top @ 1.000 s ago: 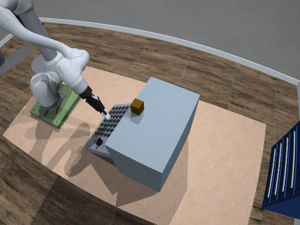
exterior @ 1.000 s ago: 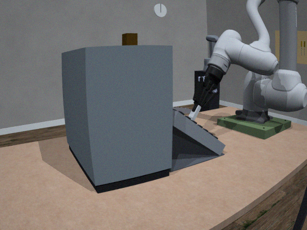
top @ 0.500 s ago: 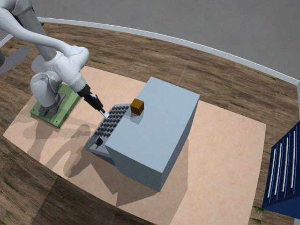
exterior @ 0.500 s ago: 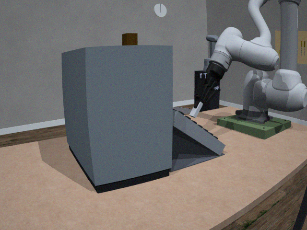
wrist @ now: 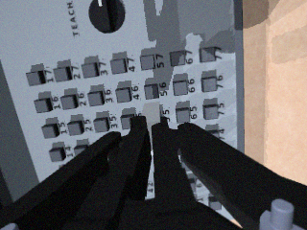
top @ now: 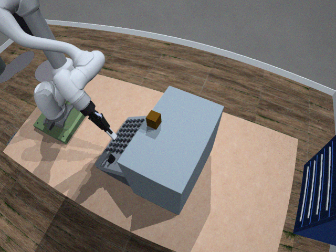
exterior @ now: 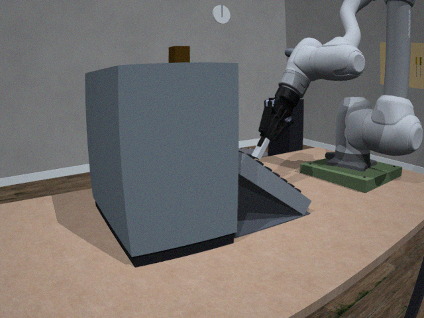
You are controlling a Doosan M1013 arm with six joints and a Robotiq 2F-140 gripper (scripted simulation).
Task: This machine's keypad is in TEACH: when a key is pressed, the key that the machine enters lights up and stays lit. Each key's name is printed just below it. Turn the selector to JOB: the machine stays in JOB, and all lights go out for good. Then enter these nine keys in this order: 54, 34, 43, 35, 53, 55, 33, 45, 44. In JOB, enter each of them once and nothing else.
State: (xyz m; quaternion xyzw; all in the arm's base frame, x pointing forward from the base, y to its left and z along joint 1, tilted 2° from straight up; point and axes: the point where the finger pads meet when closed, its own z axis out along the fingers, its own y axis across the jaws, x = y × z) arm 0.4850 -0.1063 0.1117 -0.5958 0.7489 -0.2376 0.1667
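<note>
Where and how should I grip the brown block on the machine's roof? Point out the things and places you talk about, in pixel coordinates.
Grip the brown block [top: 153, 119] [exterior: 179, 54] by two opposite upright faces, coming straight down from above. It is a small, flat-sided cube standing on the grey-blue housing [top: 173, 140] [exterior: 177, 147], its sides and top uncovered. The claw [top: 114, 137] [exterior: 256, 156] [wrist: 153, 114] would likely need opening first.
</note>
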